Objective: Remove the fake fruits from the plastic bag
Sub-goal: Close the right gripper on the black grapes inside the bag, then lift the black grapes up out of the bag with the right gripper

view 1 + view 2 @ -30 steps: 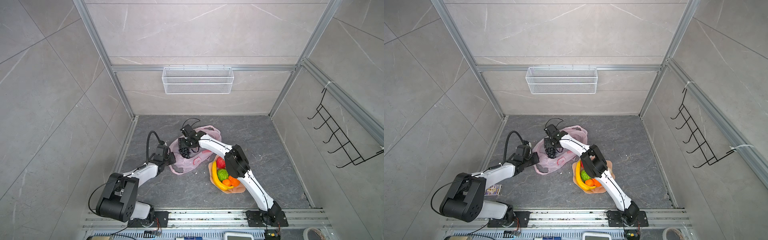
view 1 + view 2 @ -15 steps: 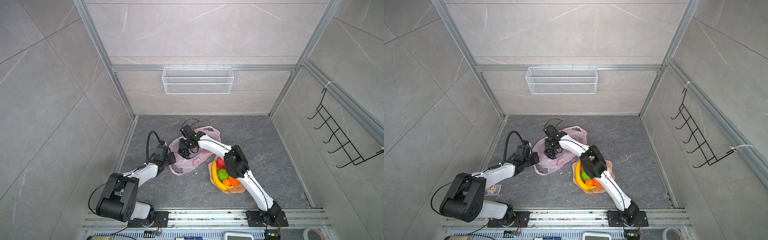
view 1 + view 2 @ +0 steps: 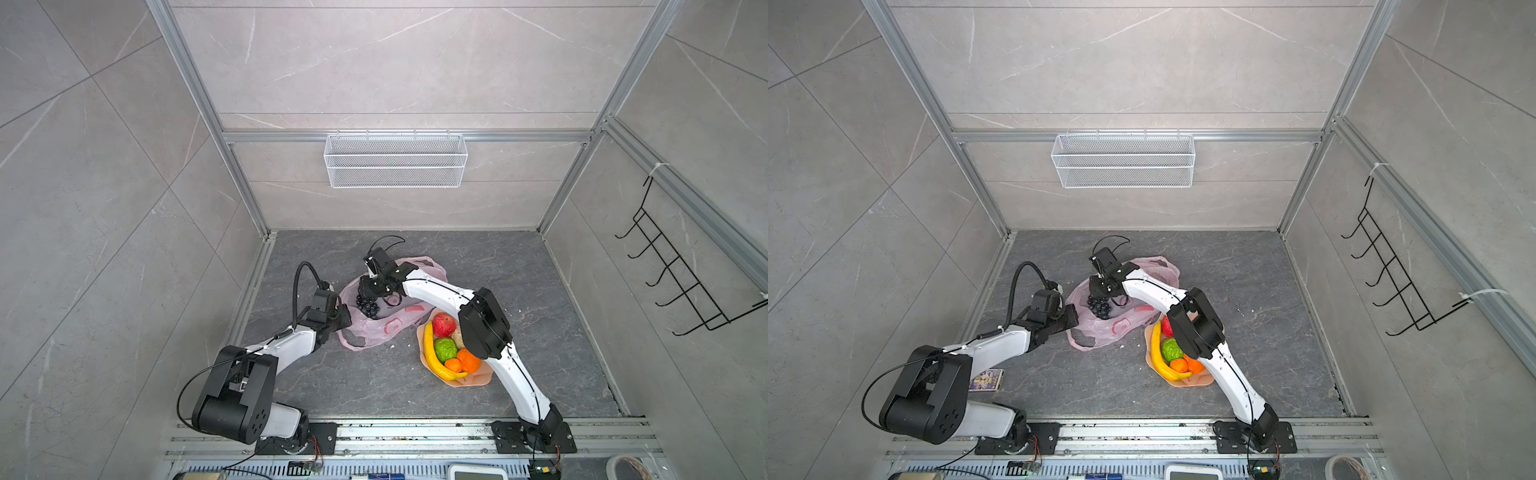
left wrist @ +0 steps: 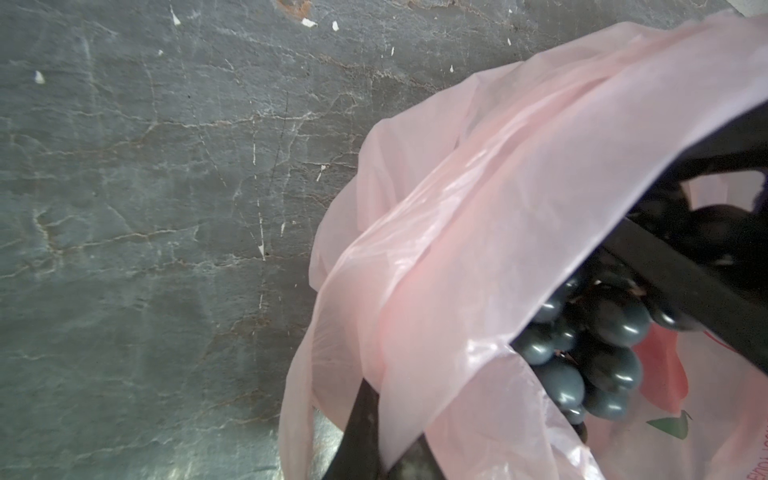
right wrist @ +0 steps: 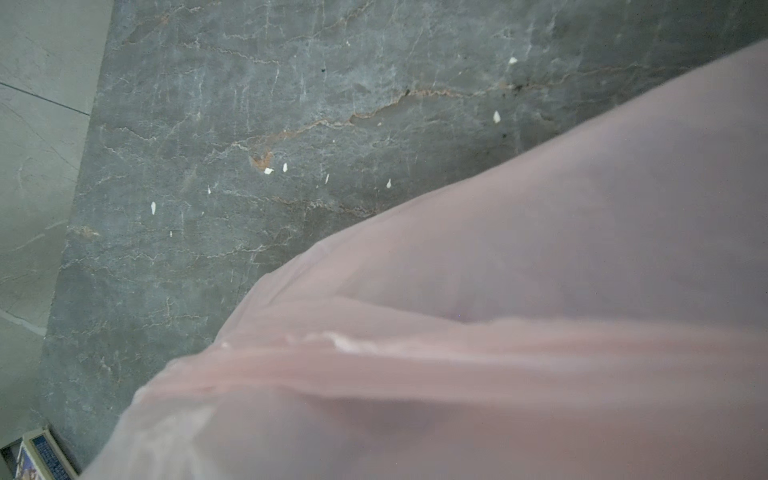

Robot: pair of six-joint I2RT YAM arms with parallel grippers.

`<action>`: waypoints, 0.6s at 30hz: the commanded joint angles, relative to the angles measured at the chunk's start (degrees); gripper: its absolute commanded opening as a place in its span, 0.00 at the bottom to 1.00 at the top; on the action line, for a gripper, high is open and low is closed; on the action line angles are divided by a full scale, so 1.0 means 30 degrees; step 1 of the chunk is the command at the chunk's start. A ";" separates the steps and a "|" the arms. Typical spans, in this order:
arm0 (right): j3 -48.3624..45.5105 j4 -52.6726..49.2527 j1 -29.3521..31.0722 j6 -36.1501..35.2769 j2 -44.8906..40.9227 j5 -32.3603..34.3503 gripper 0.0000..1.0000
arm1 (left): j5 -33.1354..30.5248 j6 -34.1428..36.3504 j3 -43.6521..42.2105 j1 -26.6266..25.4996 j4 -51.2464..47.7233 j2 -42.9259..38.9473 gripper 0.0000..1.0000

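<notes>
Left gripper (image 3: 344, 319): pinched together on a fold of the plastic bag (image 3: 395, 325) at its left rim, thin crinkly translucent pink film draped over one black finger (image 4: 360, 432) in the left wrist view. Right gripper (image 3: 372, 293): down in the bag mouth, a finger lying against the grape bunch (image 4: 602, 332) of glossy dark ovals; clamped or merely touching, impossible to tell. Right wrist view mostly blocked by blurred pink film. Bag at centre of both top views on veined grey floor (image 3: 374, 386). Just lower right, scalloped peach plate (image 3: 478, 380) with yellow banana (image 3: 432, 358), red apple (image 3: 444, 324), green lumpy ball (image 3: 444, 348) and two oranges (image 3: 468, 360) — partly hidden by the right arm.
</notes>
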 commanded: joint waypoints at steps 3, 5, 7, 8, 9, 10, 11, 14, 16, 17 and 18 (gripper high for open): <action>-0.1599 0.1242 0.0221 -0.0169 -0.2406 -0.0583 0.44 | -0.0448 0.0047 0.0254 0.0039 0.0275 0.0298 0.07; -0.2194 0.1490 0.0270 -0.0222 -0.3032 -0.0614 0.44 | -0.0471 -0.0044 0.0290 0.0043 0.0275 0.0426 0.06; -0.2806 0.1755 0.0296 -0.0282 -0.3668 -0.0695 0.44 | -0.0556 -0.0099 0.0315 0.0044 0.0247 0.0476 0.06; -0.3051 0.1851 0.0289 -0.0274 -0.3963 -0.0694 0.44 | -0.0615 -0.0128 0.0338 0.0042 0.0246 0.0515 0.06; -0.3220 0.1916 0.0277 -0.0297 -0.4169 -0.0717 0.44 | -0.0643 -0.0134 0.0349 0.0043 0.0246 0.0505 0.06; -0.3422 0.1980 0.0282 -0.0323 -0.4408 -0.0732 0.44 | -0.0673 -0.0134 0.0342 0.0059 0.0213 0.0520 0.06; -0.3585 0.2040 0.0299 -0.0376 -0.4660 -0.0732 0.44 | -0.0716 -0.0147 0.0357 0.0056 0.0206 0.0518 0.06; -0.3955 0.2107 0.0274 -0.0419 -0.5197 -0.0761 0.44 | -0.0790 -0.0136 0.0358 0.0069 0.0145 0.0524 0.06; -0.4041 0.2130 0.0277 -0.0440 -0.5529 -0.0761 0.44 | -0.0794 -0.0136 0.0392 0.0074 0.0154 0.0545 0.06; -0.4106 0.2130 0.0277 -0.0469 -0.5709 -0.0736 0.44 | -0.0802 -0.0107 0.0387 0.0056 0.0131 0.0578 0.06; -0.4177 0.2130 0.0277 -0.0465 -0.5890 -0.0732 0.44 | -0.0804 -0.0106 0.0402 0.0067 0.0129 0.0604 0.06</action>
